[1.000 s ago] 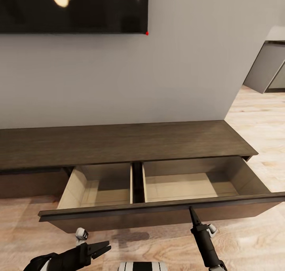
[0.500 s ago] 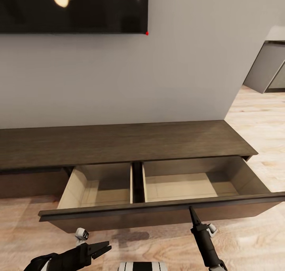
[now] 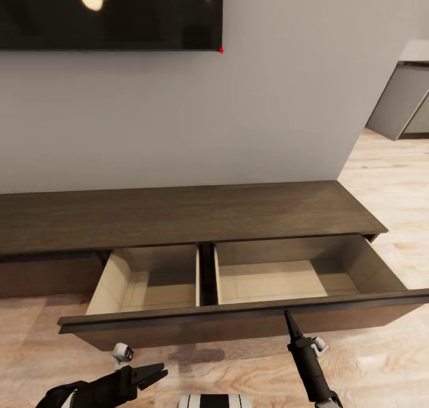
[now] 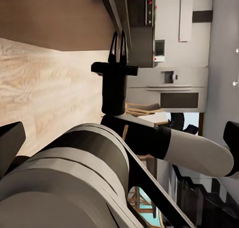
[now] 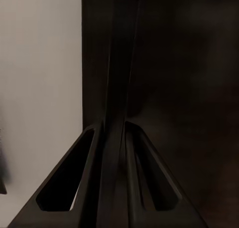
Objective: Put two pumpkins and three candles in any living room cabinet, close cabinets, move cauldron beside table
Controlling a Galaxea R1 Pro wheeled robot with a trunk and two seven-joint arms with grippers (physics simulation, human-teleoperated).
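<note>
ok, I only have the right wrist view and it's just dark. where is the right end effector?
Observer: In the head view, the right end effector has its fingers shut together. Its tip is at the top edge of the pulled-out drawer front of the long dark-brown wooden cabinet. I can't confirm contact.
Operator: anything in the drawer?
Observer: No. The pale tan left compartment and right compartment both hold nothing.
Operator: left arm?
Observer: The left end effector is low over the light wood floor in front of the drawer, with its fingers apart and nothing in them.
</note>
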